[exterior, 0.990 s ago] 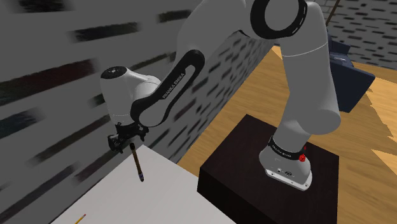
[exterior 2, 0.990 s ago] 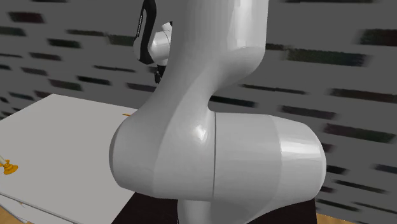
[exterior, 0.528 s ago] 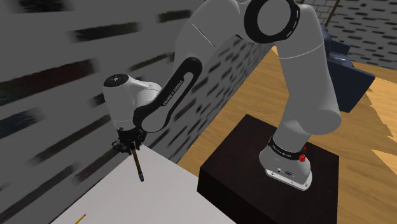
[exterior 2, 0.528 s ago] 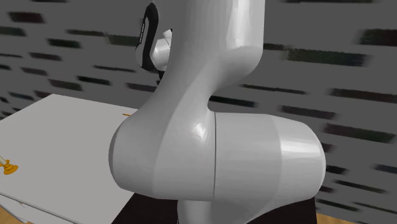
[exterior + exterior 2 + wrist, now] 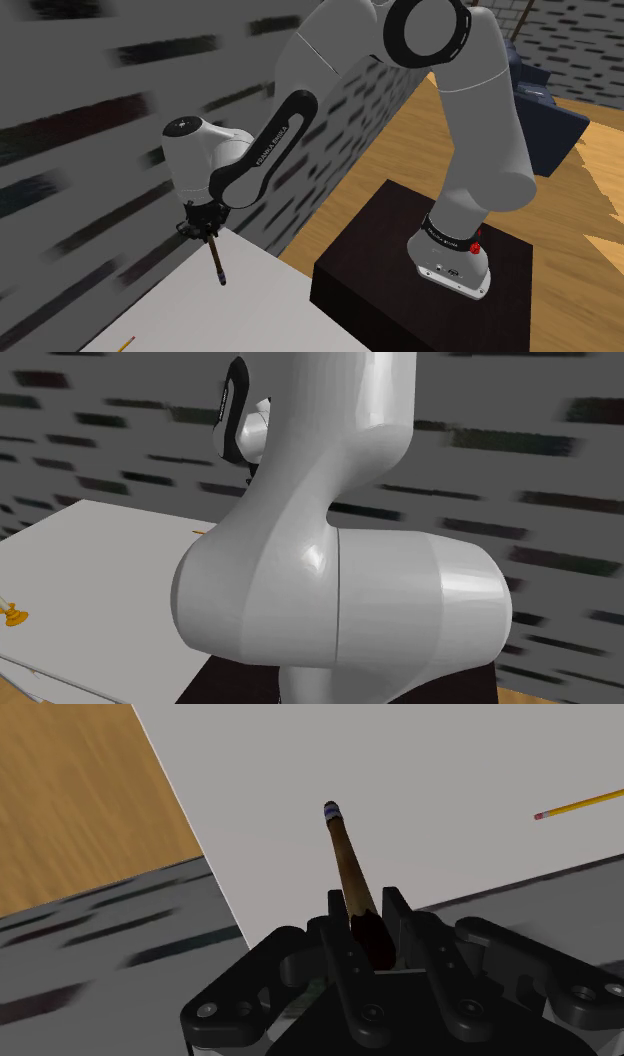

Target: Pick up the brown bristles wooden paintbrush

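The paintbrush point(image 5: 215, 262) is a thin brown wooden stick held upright at the far corner of the white table point(image 5: 250, 315). My black gripper point(image 5: 203, 233) comes down on its upper end, shut on it. In the wrist view the gripper point(image 5: 368, 932) clasps the dark end of the paintbrush point(image 5: 349, 864) between its fingers point(image 5: 345, 954). The brown handle runs away from the hand to a tip with a blue and white band. I cannot tell whether the brush is off the table.
A yellow pencil point(image 5: 125, 344) lies on the table nearer the front; in the wrist view the pencil point(image 5: 580, 802) is beyond the brush. A small orange object point(image 5: 14, 616) sits at the table's edge. A grey brick wall stands close behind the hand. The dark stand point(image 5: 370, 290) rests on wooden floor.
The hand has come down a little over the brush's upper end and the fingers have gone from open to shut on it. The brush itself has not shifted.
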Robot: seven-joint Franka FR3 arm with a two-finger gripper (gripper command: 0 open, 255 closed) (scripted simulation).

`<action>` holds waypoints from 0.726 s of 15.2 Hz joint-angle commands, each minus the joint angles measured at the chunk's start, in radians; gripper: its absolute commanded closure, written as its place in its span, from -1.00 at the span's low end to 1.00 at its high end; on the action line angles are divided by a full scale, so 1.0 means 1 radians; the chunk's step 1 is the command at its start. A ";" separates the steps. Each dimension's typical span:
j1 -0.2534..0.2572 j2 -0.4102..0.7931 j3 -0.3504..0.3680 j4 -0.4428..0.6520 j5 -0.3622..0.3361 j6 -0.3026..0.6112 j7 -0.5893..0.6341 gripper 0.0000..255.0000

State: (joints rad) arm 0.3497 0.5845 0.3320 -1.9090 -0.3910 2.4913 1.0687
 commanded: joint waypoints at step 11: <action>-0.032 -0.107 0.044 -0.003 0.060 -0.100 -0.045 1.00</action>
State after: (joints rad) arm 0.3217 0.4912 0.3709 -1.9122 -0.3389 2.4051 1.0302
